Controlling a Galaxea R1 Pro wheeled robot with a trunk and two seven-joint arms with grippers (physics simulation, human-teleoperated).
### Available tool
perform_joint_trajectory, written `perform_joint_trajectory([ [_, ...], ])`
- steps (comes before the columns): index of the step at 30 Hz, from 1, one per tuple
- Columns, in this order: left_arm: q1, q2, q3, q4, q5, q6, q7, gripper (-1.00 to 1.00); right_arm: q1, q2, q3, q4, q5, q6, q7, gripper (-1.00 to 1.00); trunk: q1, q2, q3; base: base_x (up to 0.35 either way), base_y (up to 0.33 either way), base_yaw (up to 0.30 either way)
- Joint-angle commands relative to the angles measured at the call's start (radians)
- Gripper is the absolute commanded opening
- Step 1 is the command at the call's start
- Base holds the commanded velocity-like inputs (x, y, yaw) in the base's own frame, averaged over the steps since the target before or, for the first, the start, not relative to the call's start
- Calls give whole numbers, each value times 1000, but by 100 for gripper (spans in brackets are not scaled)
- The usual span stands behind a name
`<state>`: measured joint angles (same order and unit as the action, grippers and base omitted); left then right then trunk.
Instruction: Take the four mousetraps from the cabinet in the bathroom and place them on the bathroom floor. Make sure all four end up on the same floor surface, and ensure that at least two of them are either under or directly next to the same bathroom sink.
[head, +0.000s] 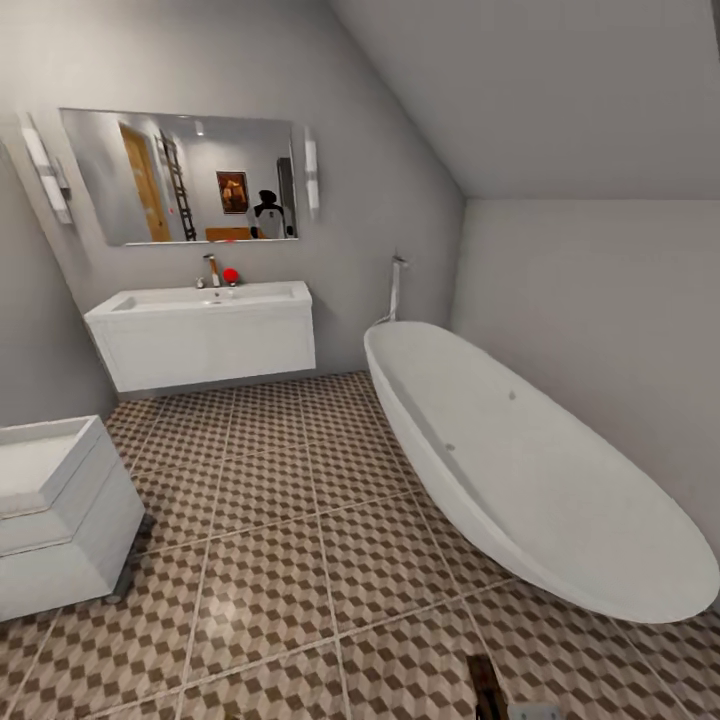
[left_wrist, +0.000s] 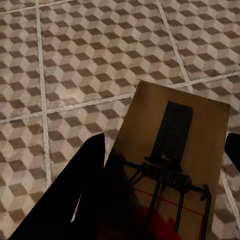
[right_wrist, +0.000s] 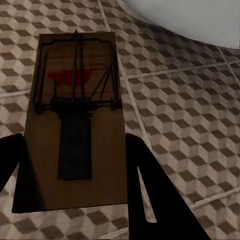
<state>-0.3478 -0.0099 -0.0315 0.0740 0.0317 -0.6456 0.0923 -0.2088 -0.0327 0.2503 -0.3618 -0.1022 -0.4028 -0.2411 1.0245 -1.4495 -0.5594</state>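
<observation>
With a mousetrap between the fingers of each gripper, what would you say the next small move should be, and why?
Probably roll forward toward the sink. Each gripper, left and right, holds a mousetrap (left, right) above the tiled floor, while the sink stands across the room at the far wall. At least two traps must end up under or beside it, so closing that gap likely comes first.

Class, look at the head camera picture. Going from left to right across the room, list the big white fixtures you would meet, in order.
White cabinet → sink on its white vanity → bathtub.
</observation>
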Motion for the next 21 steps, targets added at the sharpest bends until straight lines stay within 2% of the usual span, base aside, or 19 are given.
perform_joint_trajectory([
  [1, -2, -1, -4, 4, 2, -6, 4, -100, -1, -1, 9, 0, -13, -4, -7, -100, 0, -1, -1, 288, 0, 290],
  [21, -2, -1, -4, 4, 2, -3, 7, -100, 0, -1, 9, 0, -13, -4, -7, -100, 0, -1, -1, 264, 0, 290],
])
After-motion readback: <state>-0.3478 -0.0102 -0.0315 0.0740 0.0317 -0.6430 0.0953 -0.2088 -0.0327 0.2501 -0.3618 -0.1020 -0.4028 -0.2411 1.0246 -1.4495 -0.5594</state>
